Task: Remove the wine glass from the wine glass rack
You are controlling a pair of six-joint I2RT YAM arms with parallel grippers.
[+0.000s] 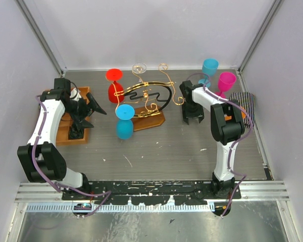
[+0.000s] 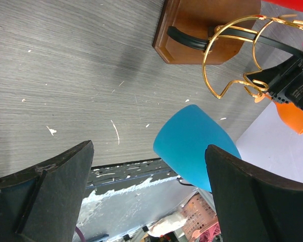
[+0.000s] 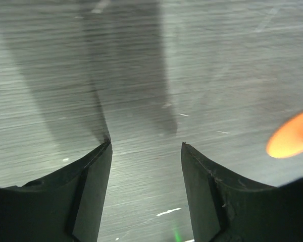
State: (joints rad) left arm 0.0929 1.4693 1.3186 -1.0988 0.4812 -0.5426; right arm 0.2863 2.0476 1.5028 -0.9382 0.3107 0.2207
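Note:
The wine glass rack [image 1: 147,103], gold wire with a black bar on a brown wooden base, stands mid-table. A red wine glass [image 1: 114,85] and a blue wine glass [image 1: 124,125] hang upside down from its left side, and a clear one [image 1: 139,68] sits at its back. My left gripper [image 1: 91,108] is open over the tray, left of the rack. In the left wrist view, the blue glass [image 2: 194,146] shows beyond the open left gripper [image 2: 149,156], under the rack's base [image 2: 202,30]. My right gripper [image 1: 193,117] points down at bare table right of the rack, open and holding nothing [image 3: 146,146].
An orange-brown compartment tray [image 1: 70,132] lies at the left under my left arm. A cyan glass [image 1: 210,67] and a magenta glass [image 1: 225,80] stand upright at the back right, next to a striped cloth [image 1: 245,103]. Grey walls close in the table.

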